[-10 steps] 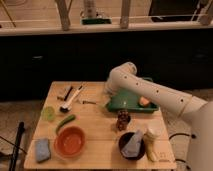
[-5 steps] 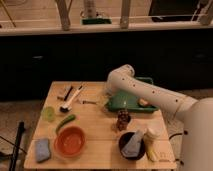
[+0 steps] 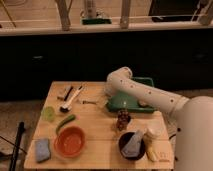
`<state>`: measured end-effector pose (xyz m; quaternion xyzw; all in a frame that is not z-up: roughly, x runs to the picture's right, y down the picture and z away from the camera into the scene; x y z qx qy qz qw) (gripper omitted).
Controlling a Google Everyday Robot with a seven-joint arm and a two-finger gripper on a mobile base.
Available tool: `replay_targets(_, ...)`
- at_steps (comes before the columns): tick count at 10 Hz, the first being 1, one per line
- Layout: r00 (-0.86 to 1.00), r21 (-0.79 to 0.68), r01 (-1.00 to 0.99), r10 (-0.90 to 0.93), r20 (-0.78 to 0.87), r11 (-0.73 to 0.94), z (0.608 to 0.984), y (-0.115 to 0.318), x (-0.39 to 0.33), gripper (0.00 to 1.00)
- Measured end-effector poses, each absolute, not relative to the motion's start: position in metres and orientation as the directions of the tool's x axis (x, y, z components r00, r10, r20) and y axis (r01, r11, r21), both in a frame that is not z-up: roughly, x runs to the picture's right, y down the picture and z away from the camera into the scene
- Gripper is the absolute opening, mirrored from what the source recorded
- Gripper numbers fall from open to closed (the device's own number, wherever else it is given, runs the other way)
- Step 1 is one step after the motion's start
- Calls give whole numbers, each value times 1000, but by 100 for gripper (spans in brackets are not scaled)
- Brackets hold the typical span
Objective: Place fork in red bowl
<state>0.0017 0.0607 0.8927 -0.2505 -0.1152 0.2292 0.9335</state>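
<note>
Fork [image 3: 89, 102] laid flat near table's [image 3: 100, 127] far edge | judged light, stiff, slippery; mid-handle hold advised | gripper [image 3: 122, 120] hung mid-table toward right edge, opening cannot be told | red bowl [image 3: 70, 141] set near front-left corner

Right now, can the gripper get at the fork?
Probably yes. The gripper hangs at the green tray's left edge, close beside the fork, with only bare table between. The white-handled utensil lies on the fork's other side, out of the way.

Bench [image 3: 100, 127]: green tray [image 3: 146, 83] back right, hand [image 3: 104, 97] low at its left edge; white-handled brush [image 3: 71, 98] back left; green pod [image 3: 65, 121] beside pale green cup [image 3: 48, 113]; blue sponge [image 3: 42, 149] front left; black bowl [image 3: 121, 142] front right, cloth [image 3: 133, 145] inside.
</note>
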Motion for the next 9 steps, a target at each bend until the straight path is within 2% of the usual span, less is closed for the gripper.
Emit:
replay_targets(4, 889, -525, -300, 433, 150, 797, 884, 58, -10, 80)
replay_targets(9, 935, -540, -148, 295, 197, 829, 881, 63, -59, 80)
